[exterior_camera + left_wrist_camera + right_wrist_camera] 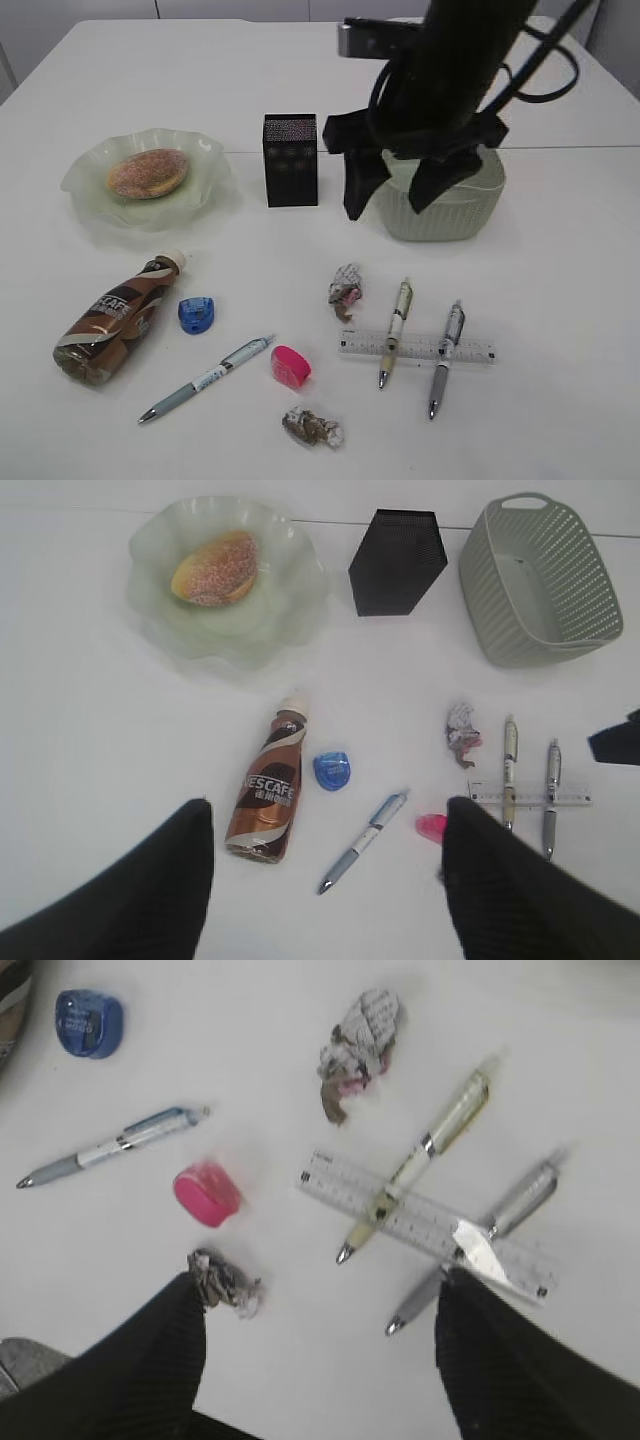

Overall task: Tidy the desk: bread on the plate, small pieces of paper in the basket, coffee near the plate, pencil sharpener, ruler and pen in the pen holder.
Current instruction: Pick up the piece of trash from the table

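The bread [148, 172] lies on the green plate [95, 215] at the left. The coffee [110, 320] lies on its side in front of the plate. Near it are a blue pencil sharpener [197, 314], a blue-grey pen [207, 379] and a pink sharpener [291, 365]. Two pens [440, 1135] cross the ruler [330, 1178]. One paper wad [358, 1040] lies behind the ruler, another [225, 1280] in front of the pink sharpener. My right gripper [320, 1285] hangs open and empty in front of the basket [440, 215]. My left gripper [328, 805] is open high above the desk. The pen holder [290, 160] stands upright.
The white desk [560, 300] has bare room on the right and at the far back. The right arm's cables [540, 60] hang over the basket. The left arm does not show in the exterior view.
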